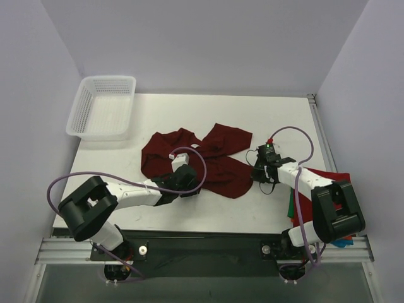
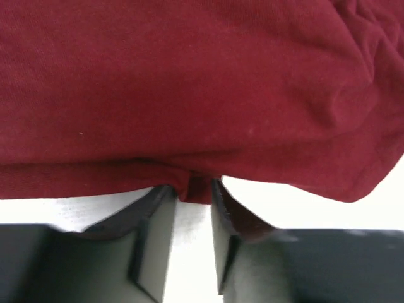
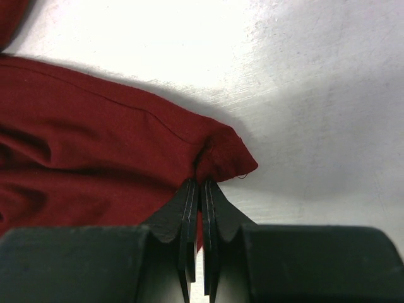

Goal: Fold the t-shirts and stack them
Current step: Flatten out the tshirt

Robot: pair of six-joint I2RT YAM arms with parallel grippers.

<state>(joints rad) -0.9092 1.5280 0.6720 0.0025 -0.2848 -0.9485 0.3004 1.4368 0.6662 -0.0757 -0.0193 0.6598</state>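
One white table [image 1: 278, 120] | lilac walls [image 1: 202, 44] | basket [image 1: 108, 78] far-left | maroon t-shirt [image 1: 221, 173] centre

White table [image 1: 278, 117], dark maroon t-shirt [image 1: 221, 173] crumpled across its middle, white mesh basket [image 1: 104, 107] at the far left corner overhanging the edge, brighter red t-shirt [image 1: 327, 175] and green t-shirt [image 1: 290, 209] partly visible at the near right edge

A: Is any text, label, brand, number or sign readable?
B: None, in any view.
A: Not even close up?
B: No. The shirt [image 2: 202, 95] just ahead of the left claw [image 2: 191, 189] is plain maroon cloth, and likewise at the right claw [image 3: 199, 183].
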